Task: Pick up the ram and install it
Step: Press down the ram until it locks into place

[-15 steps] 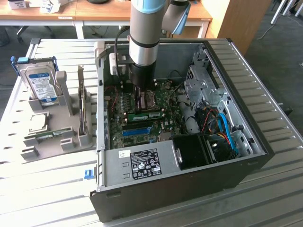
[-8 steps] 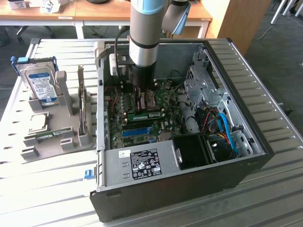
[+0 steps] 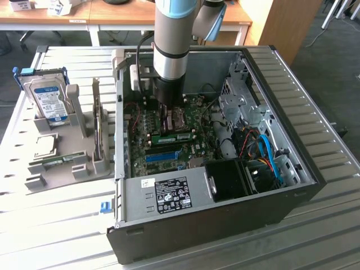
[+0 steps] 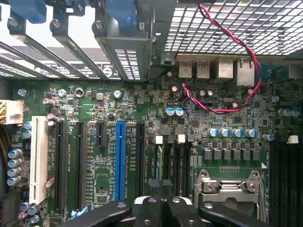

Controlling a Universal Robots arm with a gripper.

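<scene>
Ram (image 3: 171, 136) sits in a motherboard (image 3: 194, 112) slot inside the computer case (image 3: 292, 140); gripper (image 3: 164, 115) hovers just above it, clenched, grasping nothing.

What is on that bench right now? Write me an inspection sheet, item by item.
Surface: slatted metal table carrying an open computer case.
Job's things: ram, a green stick lying along the motherboard's slots beside the blue slot; whether it is seated or held cannot be told.
Clutter: grey holder on the exterior view's left with a hard drive standing upright and a second green stick.
Grippers: tool down inside the case, over the motherboard, right above the ram.
Cables: red-and-black twisted wire looping near the rear ports; blue cables by the drive bay.
Surroundings: wooden desks behind.
</scene>
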